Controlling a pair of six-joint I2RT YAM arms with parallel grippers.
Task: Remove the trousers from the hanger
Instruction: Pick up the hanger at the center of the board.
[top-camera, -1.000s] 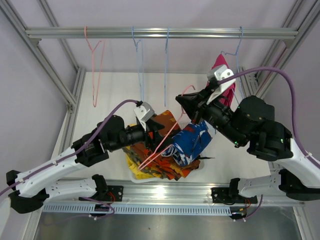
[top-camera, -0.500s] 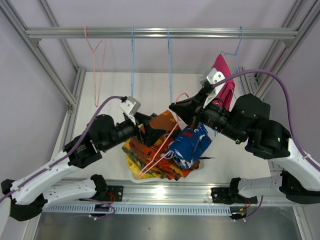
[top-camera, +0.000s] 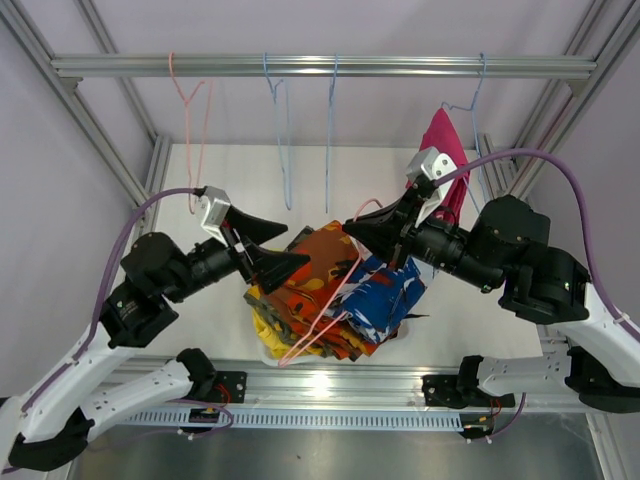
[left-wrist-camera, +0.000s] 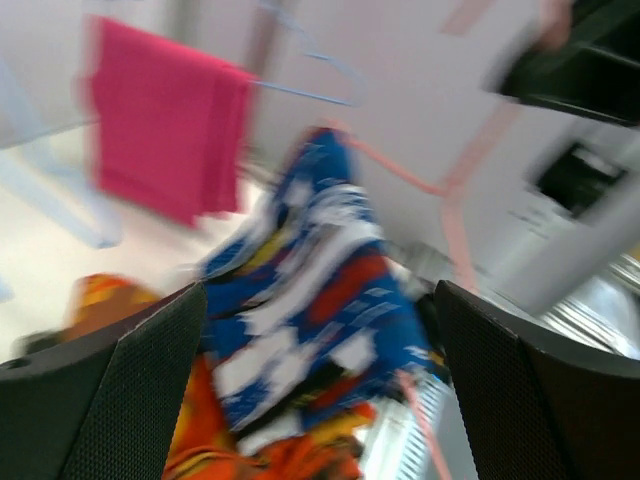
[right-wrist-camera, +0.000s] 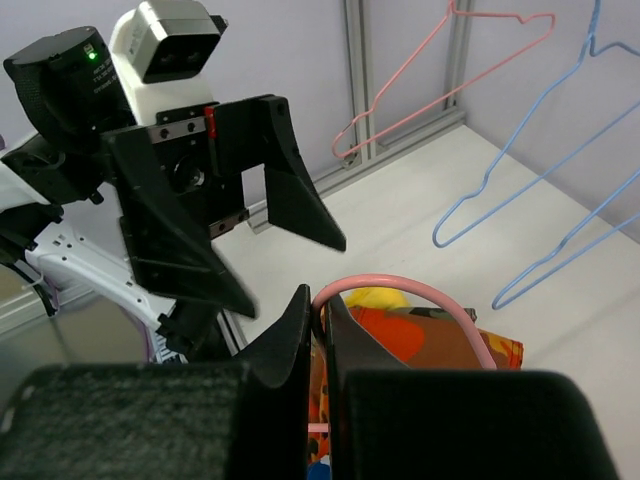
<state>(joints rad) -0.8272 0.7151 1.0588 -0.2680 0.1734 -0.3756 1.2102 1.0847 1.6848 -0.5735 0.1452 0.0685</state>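
Note:
My right gripper (top-camera: 352, 226) is shut on the hook of a pink hanger (top-camera: 318, 310) and holds it over a pile of trousers; the right wrist view shows the hook (right-wrist-camera: 400, 285) pinched between the jaws (right-wrist-camera: 322, 305). Blue-white-red trousers (top-camera: 385, 295) hang against that hanger, and I cannot tell if they are on its bar. Orange-black trousers (top-camera: 318, 268) and yellow trousers (top-camera: 265, 330) lie beneath. My left gripper (top-camera: 298, 243) stands wide open and empty just left of the pile, its view blurred (left-wrist-camera: 320, 300). Magenta trousers (top-camera: 445, 160) hang on a blue hanger at the back right.
A metal rail (top-camera: 320, 66) crosses the back. An empty pink hanger (top-camera: 190, 130) and two empty blue hangers (top-camera: 280, 130) (top-camera: 330, 130) hang from it. Frame posts stand at both sides. The two arms face each other closely over the pile.
My left gripper has opened fully and drawn back to the left, away from the pile. The right gripper has kept its grip on the pink hanger and shifted slightly.

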